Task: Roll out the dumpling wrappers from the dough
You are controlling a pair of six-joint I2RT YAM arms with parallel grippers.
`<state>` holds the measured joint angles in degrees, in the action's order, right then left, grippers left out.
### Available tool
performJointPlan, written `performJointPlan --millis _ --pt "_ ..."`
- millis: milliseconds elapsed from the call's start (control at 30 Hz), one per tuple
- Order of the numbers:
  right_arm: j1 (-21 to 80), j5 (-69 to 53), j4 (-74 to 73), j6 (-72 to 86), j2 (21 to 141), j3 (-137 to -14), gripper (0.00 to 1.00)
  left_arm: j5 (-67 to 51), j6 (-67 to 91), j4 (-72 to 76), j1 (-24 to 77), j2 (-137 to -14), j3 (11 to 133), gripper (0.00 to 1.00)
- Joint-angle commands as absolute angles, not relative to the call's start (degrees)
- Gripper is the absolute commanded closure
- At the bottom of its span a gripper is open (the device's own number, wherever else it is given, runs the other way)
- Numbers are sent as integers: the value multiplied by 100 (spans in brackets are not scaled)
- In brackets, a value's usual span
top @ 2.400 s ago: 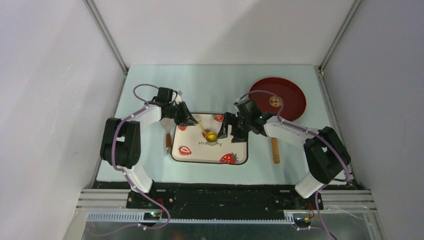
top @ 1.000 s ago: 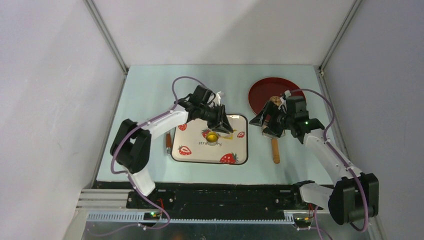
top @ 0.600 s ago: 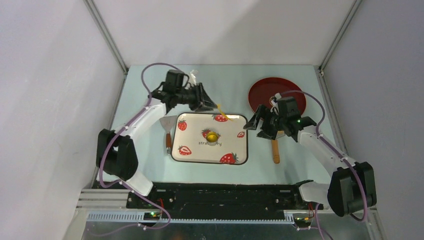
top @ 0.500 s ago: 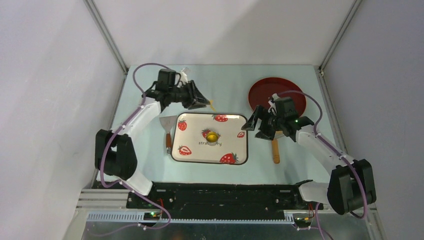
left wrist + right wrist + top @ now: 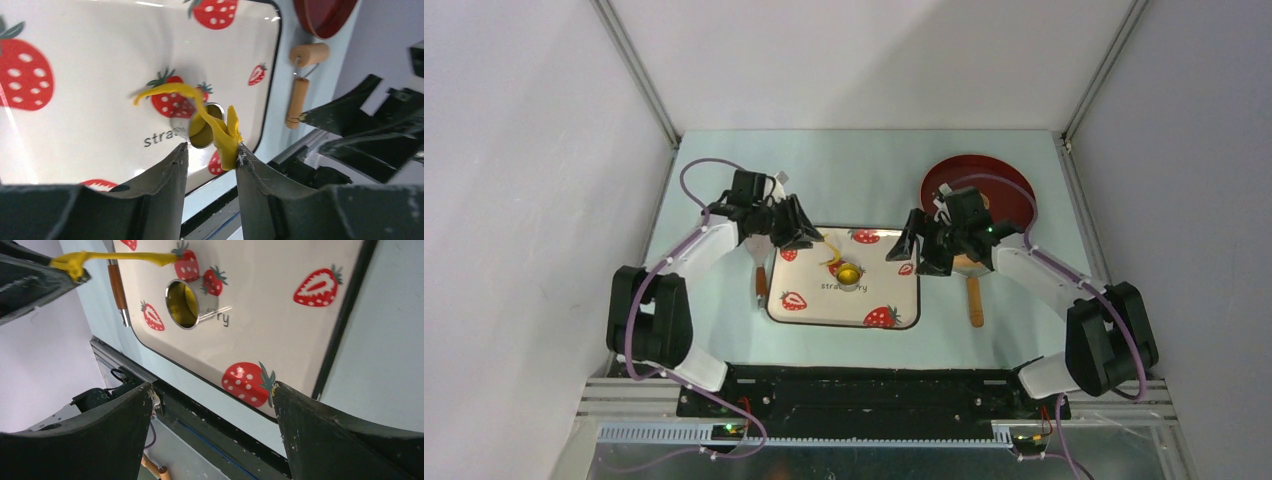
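Our left gripper [image 5: 211, 147] stood partly open above the strawberry tray [image 5: 75, 115]. It did not really clamp anything. A yellow strip of the dough [image 5: 225, 142] only clung to the inner face of one finger, and its other end stretched away over the tray. Just beyond the fingertips sat the ring cutter [image 5: 179, 123] with a yellow round piece [image 5: 201, 136] inside, probably a cut wrapper. Our right gripper [image 5: 212, 387] was wide open and empty over the tray's right edge, with the rolling pin [image 5: 973, 300] and the red plate [image 5: 1009, 195] behind it.

We judged that the step was to get rid of this sticky scrap. To do it well, we should open the jaws fully, lower them, and wipe the finger on bare tray, well apart from the cutter.

Half a second before, the left gripper was beyond the tray's far left corner; now it was back over the tray. The right gripper had come from the plate side toward the tray.
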<state>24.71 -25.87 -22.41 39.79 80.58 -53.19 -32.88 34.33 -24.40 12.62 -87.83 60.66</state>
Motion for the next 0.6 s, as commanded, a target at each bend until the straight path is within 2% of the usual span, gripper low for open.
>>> performJointPlan --millis 0,233,367,567 --pt "2630 -2495 -2123 3861 8321 -5883 8 -2724 3127 -2523 1244 -8382 5971 55" --pt "3012 -2537 -2100 3792 9112 -6679 6 -1579 2628 -3196 1232 -8325 5924 49" --pt "3218 -2559 -2260 3716 9608 -7277 5 -820 2419 -3472 1230 -8363 5919 40" --pt "3439 -2603 -2360 3696 10145 -7895 5 -765 2423 -3504 1237 -8719 5966 27"
